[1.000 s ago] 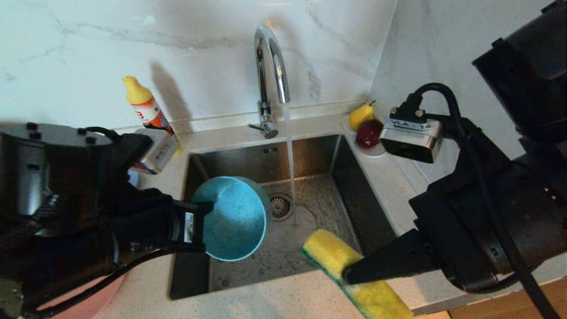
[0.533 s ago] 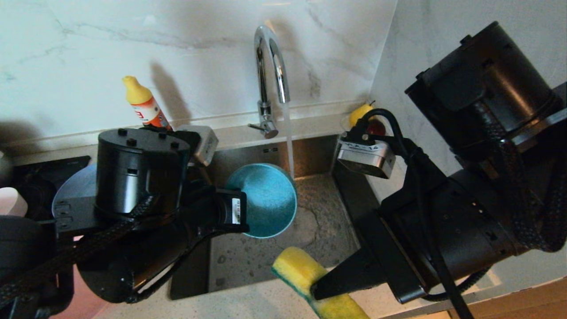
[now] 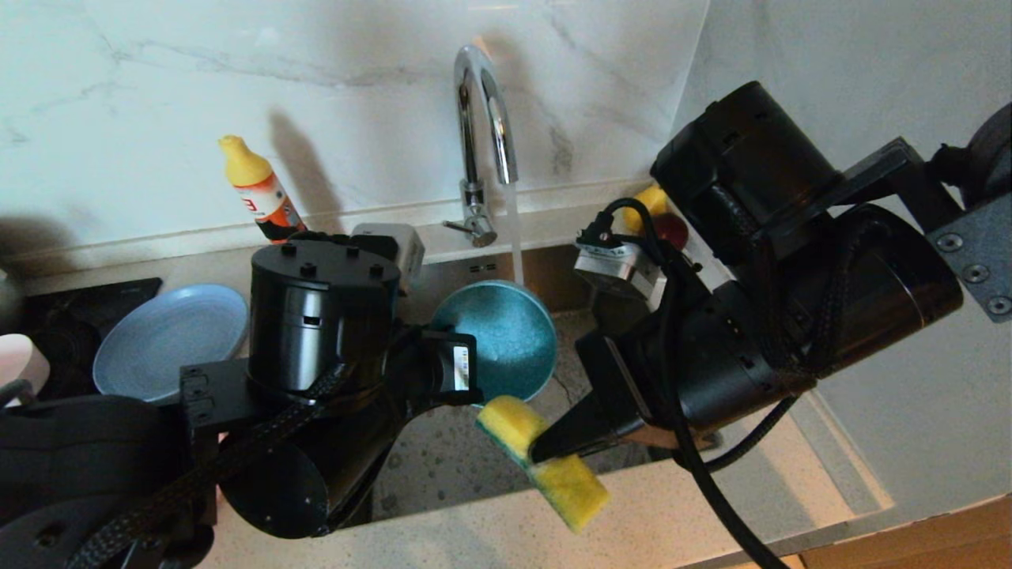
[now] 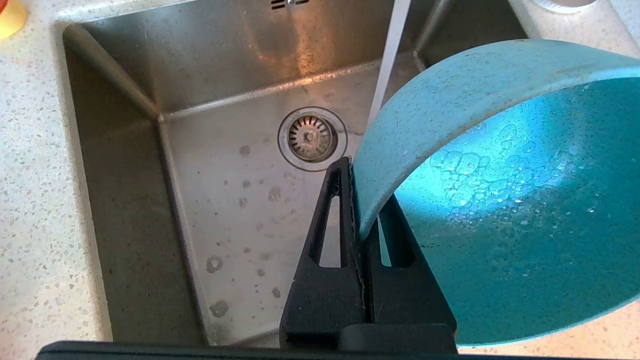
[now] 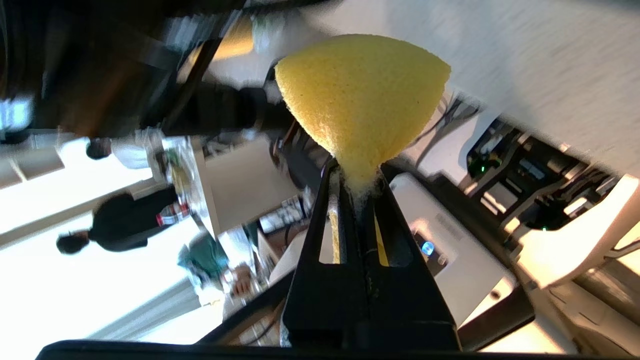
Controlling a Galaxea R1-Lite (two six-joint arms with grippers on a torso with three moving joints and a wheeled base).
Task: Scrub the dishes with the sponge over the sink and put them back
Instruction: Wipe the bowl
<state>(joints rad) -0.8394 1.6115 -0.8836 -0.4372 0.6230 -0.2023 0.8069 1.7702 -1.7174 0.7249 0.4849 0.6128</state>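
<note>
Closing in over the sink (image 3: 443,466), the left gripper (image 4: 357,200) pinched the teal bowl (image 3: 506,336) by its rim while the right gripper (image 3: 545,450), clamping the sponge (image 3: 541,458), had drawn alongside, so scrubbing looked imminent.

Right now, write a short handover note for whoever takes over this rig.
Left gripper: jaws shut on the teal bowl's rim, bowl tilted over the sink, beside the running water.
Right gripper: jaws shut on the sponge, held at the sink's front edge, just short of the bowl.
Blue-grey plate sits on the counter to the left.
Done: bowl and sponge picked up, suds inside the bowl.
Left: scrub the bowl, return it, do the other dishes.
</note>
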